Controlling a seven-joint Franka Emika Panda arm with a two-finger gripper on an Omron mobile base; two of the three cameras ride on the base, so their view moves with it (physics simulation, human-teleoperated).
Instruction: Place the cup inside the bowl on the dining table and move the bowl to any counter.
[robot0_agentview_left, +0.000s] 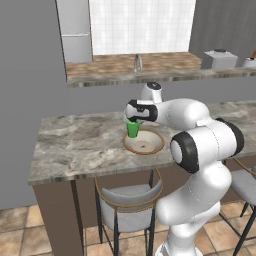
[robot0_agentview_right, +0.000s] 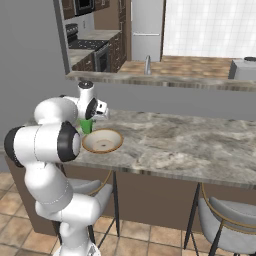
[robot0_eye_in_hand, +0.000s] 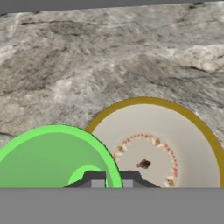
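- My claw (robot0_agentview_left: 131, 121) is closed as far as it goes on the rim of the small bright green tapered plastic cup (robot0_agentview_left: 132, 129), and the cup hangs from it upright, above the counter surface.
- I judge I hold it by the rim, from above, so that it stays mouth-up and can go down into the wide shallow round bowl with the tan-brown rim and cream speckled inside (robot0_agentview_left: 144, 142) without my fingers fouling the bowl's wall.
- The cup sits at the bowl's far-left edge in the left base view, just over or just beside the rim; I cannot tell which from there.
- The bowl rests on the grey-beige veined marble top of the dining-table counter (robot0_agentview_left: 75, 145), near its front edge, above a grey stool with a brass-coloured back hoop (robot0_agentview_left: 127, 200).
- The hand view looks down into the cup (robot0_eye_in_hand: 54, 159) and shows what the base views do not: its mouth lies partly over the bowl (robot0_eye_in_hand: 175, 144), overlapping the rim and some of the inside, so the cup is not yet centred over the bowl's inside. It also shows the bowl's reddish ring pattern.
- The right base view shows the cup (robot0_agentview_right: 87, 125) half hidden behind my arm, to the left of the bowl (robot0_agentview_right: 102, 141), and the claw (robot0_agentview_right: 88, 118) above it.
- The base views show the room beyond the bowl: a brown-topped worktop with a tap (robot0_agentview_left: 138, 63) under white tiles, a possible place for the bowl.
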